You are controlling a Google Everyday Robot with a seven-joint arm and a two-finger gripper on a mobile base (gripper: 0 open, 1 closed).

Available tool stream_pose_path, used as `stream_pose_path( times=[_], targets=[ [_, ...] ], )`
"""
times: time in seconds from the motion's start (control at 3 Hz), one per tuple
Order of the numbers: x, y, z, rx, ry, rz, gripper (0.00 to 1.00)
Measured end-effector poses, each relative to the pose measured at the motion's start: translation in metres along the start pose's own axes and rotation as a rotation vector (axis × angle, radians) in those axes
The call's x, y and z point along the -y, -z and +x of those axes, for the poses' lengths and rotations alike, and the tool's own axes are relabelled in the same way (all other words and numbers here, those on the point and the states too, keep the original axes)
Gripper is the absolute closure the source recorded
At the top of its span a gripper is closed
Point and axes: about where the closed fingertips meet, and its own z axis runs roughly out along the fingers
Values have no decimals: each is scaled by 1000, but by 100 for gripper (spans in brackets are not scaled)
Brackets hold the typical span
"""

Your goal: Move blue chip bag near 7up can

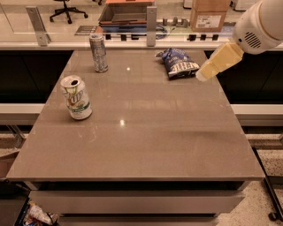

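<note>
I read the gripper (204, 73) just right of the blue chip bag (177, 64), fully open; 7up can (77, 98) well left.

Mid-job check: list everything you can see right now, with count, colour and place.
blue chip bag: one, dark blue with white lettering, lying at the table's far right.
7up can: one, white and green, upright near the table's left edge.
slim can: one, silver-grey, upright at the far left, behind the 7up can.
table: one, grey-brown, carrying all three.
cardboard box: one, brown, beyond the table, upper right.
office chair: one, black, far back left.
arm: one, white, upper right.
gripper: one, pale yellow, over the table's far right edge, close beside the blue chip bag.
</note>
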Motion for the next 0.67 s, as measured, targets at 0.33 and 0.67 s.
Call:
stream_pose_path(
  times=[0.33,0.67],
  targets=[
    [8,-14,-4,-2,-41,-9,0],
    [15,-41,-11,-10,-108,-26,0]
  ],
)
